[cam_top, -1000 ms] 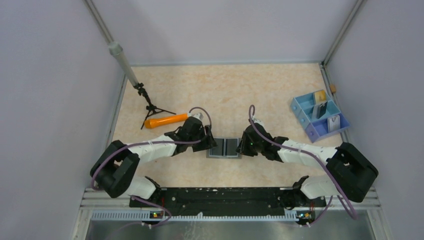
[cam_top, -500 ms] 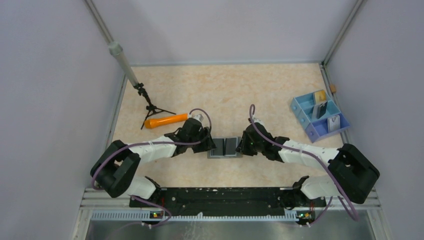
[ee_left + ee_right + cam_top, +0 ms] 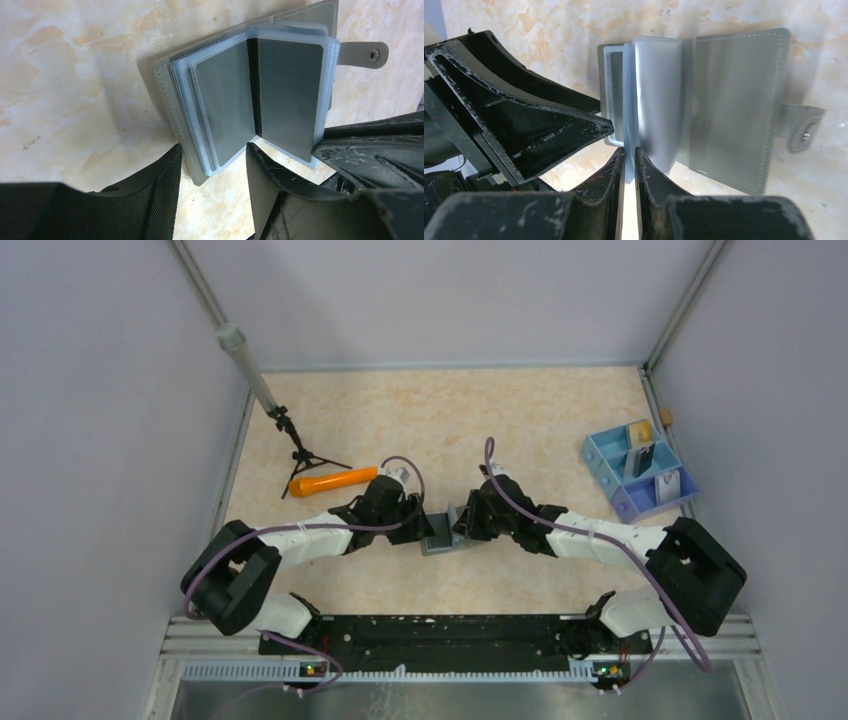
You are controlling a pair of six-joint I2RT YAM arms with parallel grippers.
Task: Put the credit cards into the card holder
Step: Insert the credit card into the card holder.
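Shifted leftward since a second ago, the right gripper (image 3: 462,525) now overlies the right half of the card holder (image 3: 438,542), which earlier lay open and uncovered between both grippers.

Right jaws: nearly closed, pinching one clear sleeve (image 3: 626,117) of the card holder (image 3: 734,100), which stands on edge between the fingertips of the right gripper (image 3: 626,150). Just beyond these jaws a stack of sleeves curves upward. Past it the grey cover lies flat, its snap strap (image 3: 801,127) at the far side.

Left jaws: about half open, astride the near corner of the card holder (image 3: 167,95). Whether the fingers of the left gripper (image 3: 211,146) press it cannot be told. Directly ahead of them two dark cards (image 3: 289,95) sit in the sleeves, one on each side of the fold.

Outward, in the top view, the left gripper (image 3: 428,528) meets the right over the card holder. Behind the left jaws lie an orange stick (image 3: 333,481) and a small tripod (image 3: 300,455). Well to the right of the right jaws stands a blue and lilac tray (image 3: 607,452) on the table (image 3: 450,420), with further cards upright in its compartments.
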